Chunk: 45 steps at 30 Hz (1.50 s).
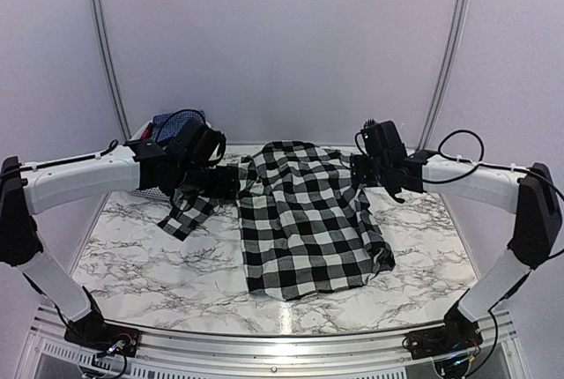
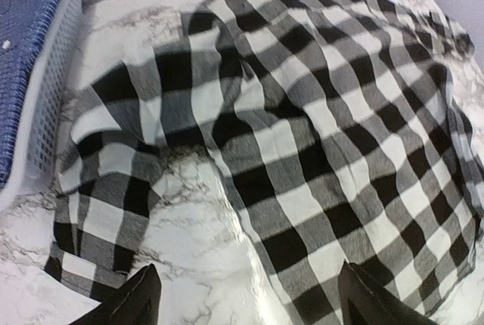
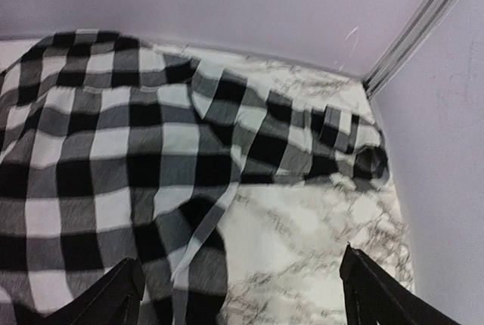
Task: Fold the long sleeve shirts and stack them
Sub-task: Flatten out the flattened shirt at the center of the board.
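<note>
The black-and-white checked shirt lies spread on the marble table, one sleeve trailing left. My left gripper hovers open and empty above the shirt's left shoulder edge; in the left wrist view its fingertips straddle bare table and the shirt's edge. My right gripper is open and empty above the shirt's right shoulder; in the right wrist view the shirt body and its bunched right sleeve lie below it. A blue shirt sits in the basket.
A white slotted basket stands at the back left, next to the left gripper; it also shows in the left wrist view. Lilac walls close the back and the sides. The table's metal rail runs along the near edge.
</note>
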Tool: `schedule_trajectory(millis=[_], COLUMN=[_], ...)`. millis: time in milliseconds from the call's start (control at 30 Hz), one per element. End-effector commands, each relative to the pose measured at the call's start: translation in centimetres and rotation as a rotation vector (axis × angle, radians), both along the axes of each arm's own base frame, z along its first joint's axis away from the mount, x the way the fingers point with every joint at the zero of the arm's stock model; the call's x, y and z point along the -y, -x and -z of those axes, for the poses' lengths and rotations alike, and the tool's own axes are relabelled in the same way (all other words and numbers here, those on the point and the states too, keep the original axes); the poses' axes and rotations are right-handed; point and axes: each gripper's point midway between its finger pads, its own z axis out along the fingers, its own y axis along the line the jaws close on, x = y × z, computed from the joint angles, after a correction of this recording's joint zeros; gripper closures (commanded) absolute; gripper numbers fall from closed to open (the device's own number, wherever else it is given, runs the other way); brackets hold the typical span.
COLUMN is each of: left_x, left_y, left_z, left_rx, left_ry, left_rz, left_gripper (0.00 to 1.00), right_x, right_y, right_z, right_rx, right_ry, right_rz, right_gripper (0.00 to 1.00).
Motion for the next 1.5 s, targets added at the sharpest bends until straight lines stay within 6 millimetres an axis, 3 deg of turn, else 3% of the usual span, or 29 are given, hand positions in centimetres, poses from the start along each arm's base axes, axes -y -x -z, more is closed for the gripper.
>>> schedule_trajectory(millis=[0, 233, 433, 733, 1100, 1267, 1467], left_x=[1.1, 2.4, 3.5, 3.2, 6.2, 7.1, 8.7], left_y=[5.0, 10.9, 13.1, 14.3, 16.3, 16.9, 17.2], left_z=[4.8, 9.5, 11.1, 13.6, 15.7, 16.3, 16.2], left_rx=[-0.177, -0.303, -0.326, -0.352, -0.402, -0.418, -0.429], left_ry=[0.071, 0.247, 0.310, 0.329, 0.325, 0.335, 0.361], left_rz=[-0.022, -0.125, -0.197, -0.308, -0.265, -0.249, -0.222], left_gripper=[0.22, 0.36, 0.39, 0.46, 0.65, 0.68, 0.85], right_x=[-1.6, -1.8, -0.7, -1.0, -1.3, -1.3, -1.5], right_y=[6.2, 13.2, 16.5, 16.8, 16.9, 16.9, 16.8], right_z=[2.7, 4.4, 6.7, 9.9, 10.4, 10.5, 10.8], right_rx=[-0.108, -0.185, -0.250, -0.323, -0.341, -0.343, -0.344], right_ry=[-0.071, -0.128, -0.139, -0.080, -0.062, -0.057, -0.031], right_rz=[-0.030, -0.071, -0.085, -0.110, -0.114, -0.108, -0.099], right_gripper=[0.16, 0.22, 0.31, 0.38, 0.41, 0.41, 0.41])
